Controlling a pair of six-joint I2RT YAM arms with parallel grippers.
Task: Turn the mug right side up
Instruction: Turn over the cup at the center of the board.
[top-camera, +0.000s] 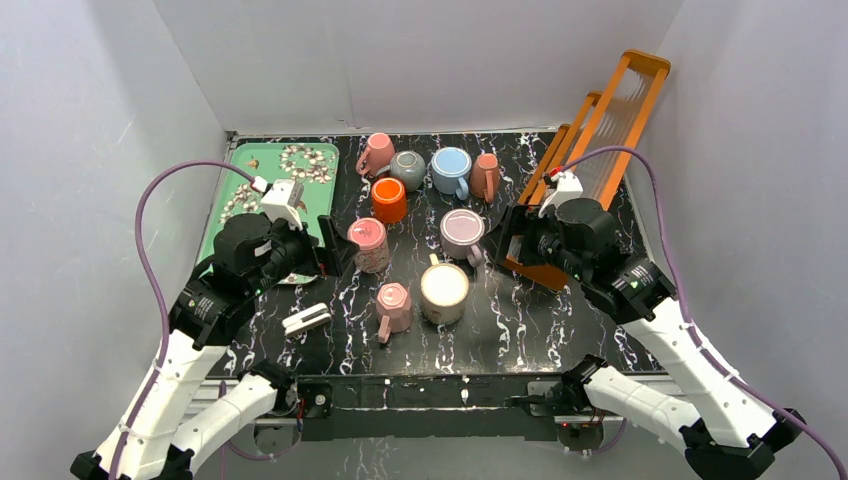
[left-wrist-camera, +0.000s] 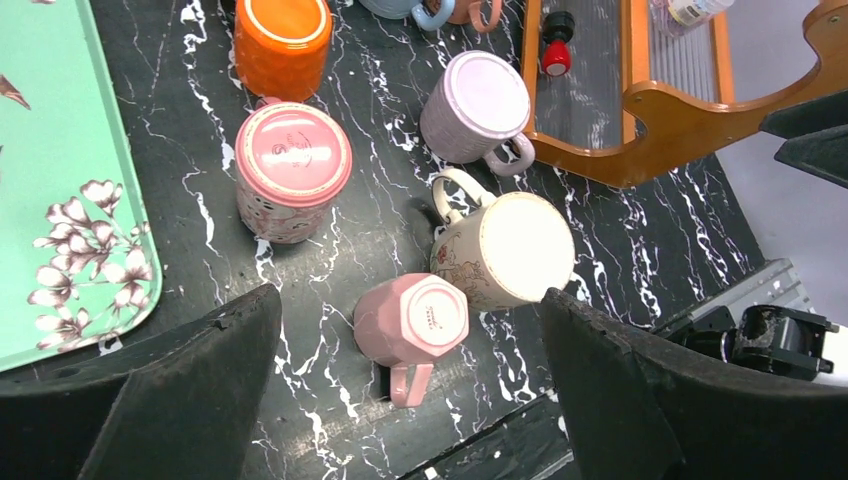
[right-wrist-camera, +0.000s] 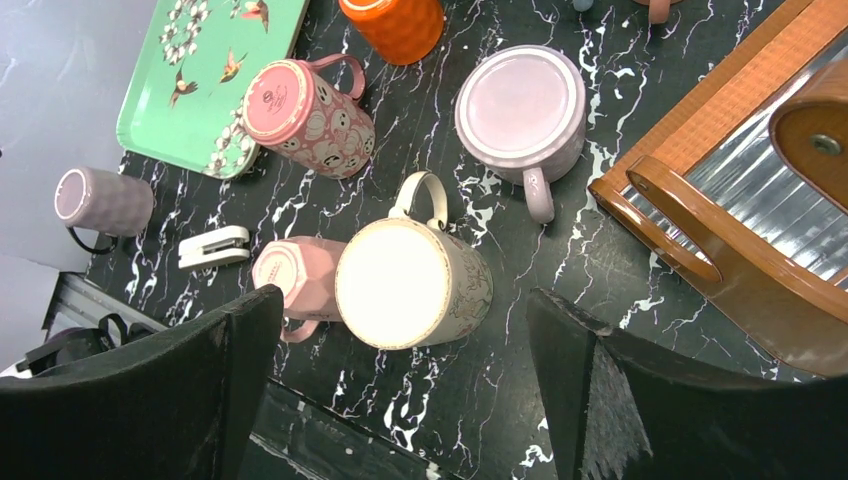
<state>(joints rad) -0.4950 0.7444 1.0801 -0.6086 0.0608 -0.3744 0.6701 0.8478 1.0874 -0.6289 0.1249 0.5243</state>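
Bench (top-camera: 520, 320): black, white-veined; it is carrying every item listed below.

Green floral tray (top-camera: 240, 170): it is lying at the far left of the bench.

Orange wooden rack (top-camera: 600, 130): it is standing along the right side of the bench.

Left claw (top-camera: 328, 250): released, jaws standing wide and grasping nothing; it is hovering over the bench at the tray's near right corner, just left of the pink patterned mug.

Right claw (top-camera: 512, 240): released, jaws standing wide and grasping nothing; it is hovering at the near end of the rack, just right of the lavender mug.

Mugs standing base up, mid-bench; which one the task means cannot be told:
- pink patterned mug (top-camera: 368, 245): it is sitting left of centre;
- lavender mug (top-camera: 462, 232): it is sitting right of centre, its handle pointing toward the near edge;
- cream mug (top-camera: 444, 290): it is sitting nearer than the lavender one, its handle pointing away from the arms;
- small pink faceted mug (top-camera: 393, 305): it is sitting just left of the cream mug, its handle pointing toward the near edge; whether the two are touching cannot be told.

Far row, left to right: pink mug (top-camera: 375, 153); grey mug (top-camera: 407, 170); blue mug (top-camera: 451, 170); salmon mug (top-camera: 486, 175).

Orange mug (top-camera: 389, 200): it is sitting just in front of the grey mug.

White clip (top-camera: 307, 318): it is lying left of the small pink faceted mug.
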